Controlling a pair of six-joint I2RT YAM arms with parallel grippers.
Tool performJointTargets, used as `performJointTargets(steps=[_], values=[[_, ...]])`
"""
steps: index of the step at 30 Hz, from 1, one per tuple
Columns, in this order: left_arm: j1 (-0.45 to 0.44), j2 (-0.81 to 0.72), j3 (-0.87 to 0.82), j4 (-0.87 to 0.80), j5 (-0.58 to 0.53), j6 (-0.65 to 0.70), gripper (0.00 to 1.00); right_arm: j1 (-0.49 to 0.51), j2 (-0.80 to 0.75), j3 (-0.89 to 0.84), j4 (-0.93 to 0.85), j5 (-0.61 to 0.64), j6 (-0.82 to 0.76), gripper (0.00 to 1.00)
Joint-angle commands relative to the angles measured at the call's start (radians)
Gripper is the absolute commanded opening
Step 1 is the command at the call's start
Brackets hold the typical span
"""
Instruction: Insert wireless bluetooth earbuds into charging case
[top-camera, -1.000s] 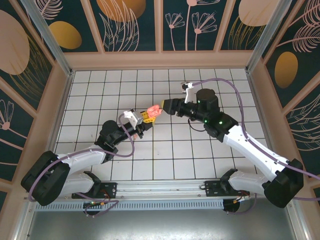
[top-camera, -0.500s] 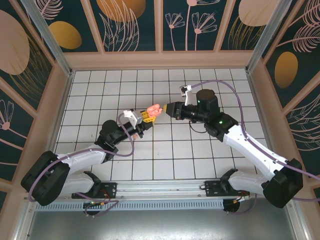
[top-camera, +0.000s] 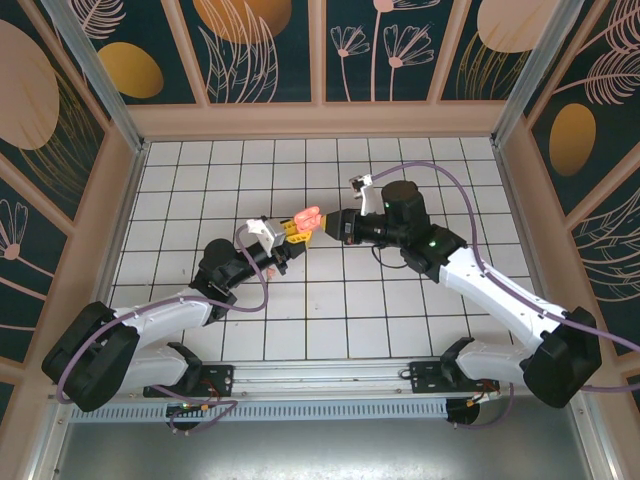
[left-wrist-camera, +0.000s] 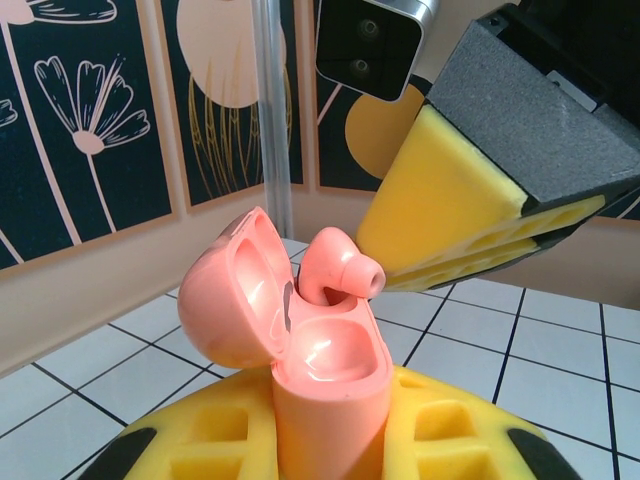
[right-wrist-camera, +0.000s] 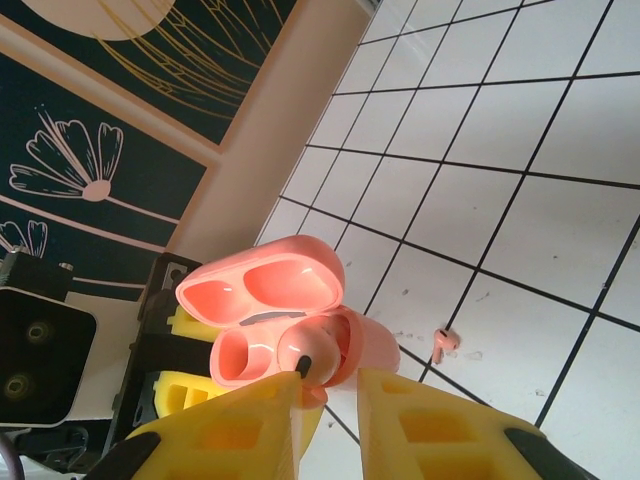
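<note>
My left gripper (top-camera: 295, 230) (left-wrist-camera: 325, 440) is shut on the pink charging case (top-camera: 306, 217) (left-wrist-camera: 325, 375) (right-wrist-camera: 265, 300) and holds it upright above the floor with its lid open. One pale-pink earbud (left-wrist-camera: 335, 265) (right-wrist-camera: 318, 352) stands in the case's far slot with its head sticking out; the near slot is empty. My right gripper (top-camera: 326, 226) (right-wrist-camera: 330, 385) is at the case's mouth, its yellow fingertips slightly apart, the left tip touching that earbud. A second earbud (right-wrist-camera: 443, 343) lies loose on a white tile below.
White tiled floor (top-camera: 340, 300) inside a walled enclosure with flower-pattern panels (top-camera: 260, 50). Both arms meet near the middle of the floor, their purple cables (top-camera: 440, 175) looping behind them.
My right gripper has swung round and moved left, closing on the case's open mouth. The left gripper and the case have stayed put.
</note>
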Motion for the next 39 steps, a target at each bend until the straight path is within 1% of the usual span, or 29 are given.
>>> performJointTargets(steps=[1, 4, 6, 13, 18, 22, 27, 31, 33, 35, 39], values=[[-0.007, -0.007, 0.030, 0.046, 0.016, -0.014, 0.17, 0.014, 0.017, 0.025, -0.005, 0.011, -0.012, 0.22], [-0.007, -0.006, 0.031, 0.044, 0.016, -0.015, 0.17, 0.024, 0.025, 0.035, -0.008, 0.021, -0.010, 0.22], [-0.007, -0.006, 0.032, 0.044, 0.016, -0.015, 0.17, 0.034, 0.031, 0.045, -0.018, 0.036, -0.012, 0.26], [-0.007, -0.007, 0.033, 0.044, 0.016, -0.020, 0.17, 0.044, 0.041, 0.062, -0.043, 0.065, -0.017, 0.32], [-0.007, -0.003, 0.025, 0.057, 0.014, -0.038, 0.16, 0.043, 0.015, 0.064, -0.066, 0.063, -0.035, 0.43], [-0.007, 0.003, 0.025, 0.065, 0.022, -0.049, 0.16, 0.036, -0.017, 0.062, -0.069, 0.055, -0.044, 0.48], [-0.007, 0.002, 0.028, 0.063, 0.027, -0.051, 0.16, 0.014, -0.054, 0.056, -0.047, 0.019, -0.042, 0.49], [-0.006, -0.003, 0.020, 0.065, 0.013, -0.061, 0.16, 0.006, -0.063, 0.062, -0.048, 0.020, -0.044, 0.50], [-0.006, -0.013, 0.002, 0.080, -0.021, -0.072, 0.16, 0.005, -0.058, 0.071, -0.068, 0.052, -0.040, 0.49], [0.009, -0.034, -0.023, 0.080, -0.064, -0.081, 0.16, 0.006, -0.034, 0.102, -0.143, 0.107, -0.036, 0.48], [0.091, -0.083, -0.085, 0.090, -0.110, -0.164, 0.16, 0.025, 0.045, 0.175, -0.280, 0.204, -0.012, 0.46]])
